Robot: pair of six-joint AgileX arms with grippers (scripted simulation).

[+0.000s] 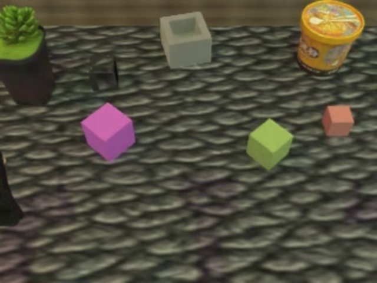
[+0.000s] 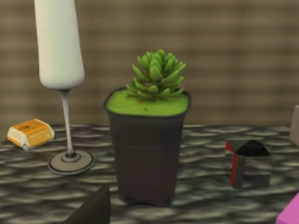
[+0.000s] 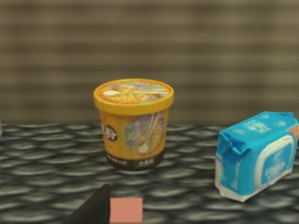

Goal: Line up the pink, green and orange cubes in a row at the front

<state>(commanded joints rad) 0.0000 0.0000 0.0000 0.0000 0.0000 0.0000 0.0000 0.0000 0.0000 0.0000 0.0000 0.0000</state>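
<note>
Neither gripper showed its fingers well enough for me to tell how far open it was or whether it held anything. Only a dark edge of the left arm (image 1: 7,200) showed at the table's left side in the top view, and the right arm was out of that view.

On the dark pebble-patterned table (image 1: 188,224), the pink cube (image 1: 108,130) sat left of centre, the green cube (image 1: 269,143) right of centre, and the orange cube (image 1: 337,120) near the right edge. All three stood well apart.

Behind them were a potted succulent (image 1: 22,56), a small dark cube (image 1: 104,75), a pale grey open box (image 1: 185,39) and an instant noodle cup (image 1: 327,36).
</note>
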